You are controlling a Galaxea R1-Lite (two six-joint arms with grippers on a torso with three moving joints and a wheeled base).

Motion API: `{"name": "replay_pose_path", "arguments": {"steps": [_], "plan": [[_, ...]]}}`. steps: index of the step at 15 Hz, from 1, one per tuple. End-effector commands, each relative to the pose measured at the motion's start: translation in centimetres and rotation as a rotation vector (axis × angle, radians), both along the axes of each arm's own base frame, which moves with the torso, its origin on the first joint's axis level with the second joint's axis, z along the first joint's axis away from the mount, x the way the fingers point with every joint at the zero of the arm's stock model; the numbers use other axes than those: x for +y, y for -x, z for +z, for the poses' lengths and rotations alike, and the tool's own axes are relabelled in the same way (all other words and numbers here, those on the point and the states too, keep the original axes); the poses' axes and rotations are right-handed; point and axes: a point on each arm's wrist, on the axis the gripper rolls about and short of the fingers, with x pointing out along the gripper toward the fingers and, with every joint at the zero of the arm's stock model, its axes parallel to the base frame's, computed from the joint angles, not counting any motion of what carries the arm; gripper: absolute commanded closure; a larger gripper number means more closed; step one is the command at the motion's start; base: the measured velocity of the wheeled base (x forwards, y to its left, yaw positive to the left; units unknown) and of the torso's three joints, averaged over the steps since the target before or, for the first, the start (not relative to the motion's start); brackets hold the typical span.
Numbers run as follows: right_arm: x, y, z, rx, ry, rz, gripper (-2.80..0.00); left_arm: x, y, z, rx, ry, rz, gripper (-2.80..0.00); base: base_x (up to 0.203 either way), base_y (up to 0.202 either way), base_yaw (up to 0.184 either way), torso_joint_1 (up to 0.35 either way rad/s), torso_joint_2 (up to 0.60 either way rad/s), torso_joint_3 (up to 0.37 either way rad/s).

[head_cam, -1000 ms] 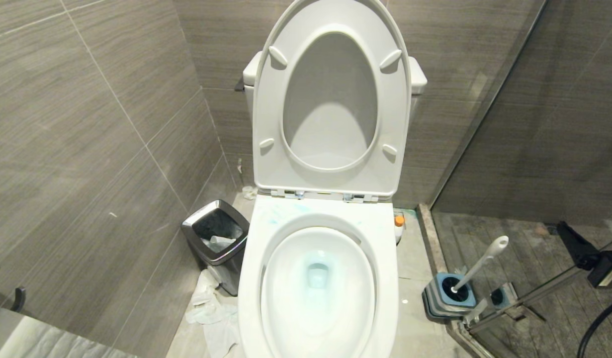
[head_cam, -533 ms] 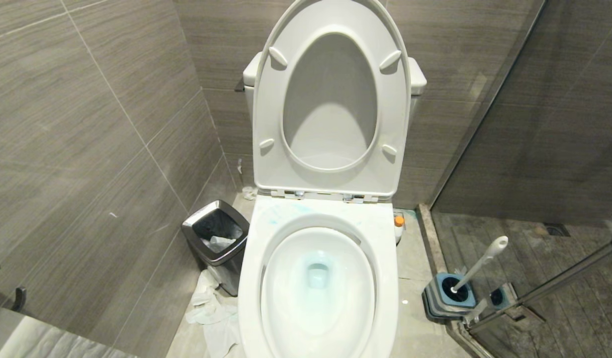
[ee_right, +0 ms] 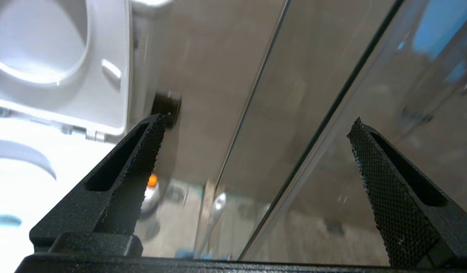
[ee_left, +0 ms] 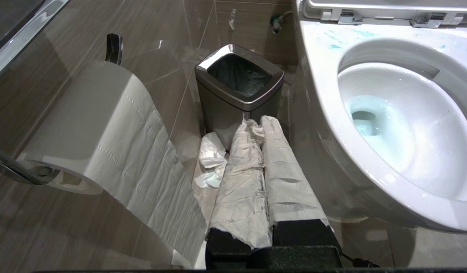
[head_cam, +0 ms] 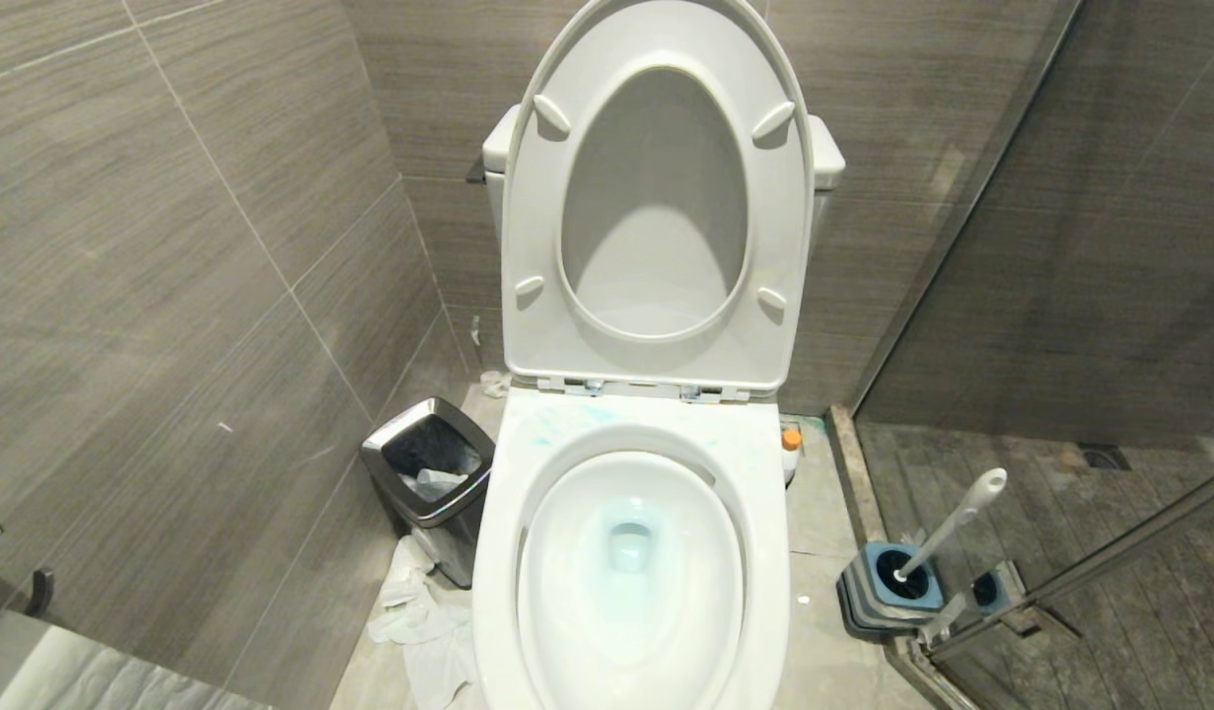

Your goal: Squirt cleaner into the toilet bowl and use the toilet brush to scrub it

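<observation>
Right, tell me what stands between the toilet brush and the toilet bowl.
Nothing visible does. The toilet brush leans in its holder on the floor, right of the toilet bowl, with bare floor between them. Seat and lid are up, so the bowl is open. The cleaner stands further back by the rim.

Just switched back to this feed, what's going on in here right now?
Nothing is being handled. The right gripper hangs open and empty beside the toilet, out of the head view. The left gripper is shut, its fingers wrapped in paper, parked near the bin. The bowl has its seat up and turquoise cleaner in the water and smeared on the rim. The bottle stands on the floor beside the toilet, and the brush sits in its holder.
</observation>
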Motion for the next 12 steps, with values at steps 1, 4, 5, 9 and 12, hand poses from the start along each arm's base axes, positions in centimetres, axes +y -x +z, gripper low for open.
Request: {"name": "replay_pose_path", "arguments": {"steps": [1, 4, 5, 9, 12], "plan": [[0.2, 1.2, -0.3, -0.069, 0.012, 0.0, -2.8, 0.0, -0.1, -0.2, 0.007, 0.0, 0.001, 0.0, 0.0, 0.0, 0.0, 0.0, 0.0, 0.0], [0.3, 2.3, -0.4, -0.107, 0.018, 0.002, -2.8, 0.0, -0.1, -0.2, 0.007, 0.0, 0.001, 0.0, 0.0, 0.0, 0.0, 0.0, 0.0, 0.0], [0.3, 2.3, -0.2, -0.119, 0.016, -0.001, -2.8, 0.0, -0.1, -0.2, 0.008, 0.0, 0.001, 0.0, 0.0, 0.0, 0.0, 0.0, 0.0, 0.0], [0.3, 2.8, 1.0, -0.178, 0.021, 0.037, -2.8, 0.0, -0.1, -0.2, 0.007, 0.001, 0.001, 0.0, 0.0, 0.0, 0.0, 0.0, 0.0, 0.0], [0.3, 2.6, 0.6, -0.167, 0.021, 0.045, -2.8, 0.0, -0.1, -0.2, 0.007, 0.0, 0.001, 0.0, 0.0, 0.0, 0.0, 0.0, 0.0, 0.0]]}}
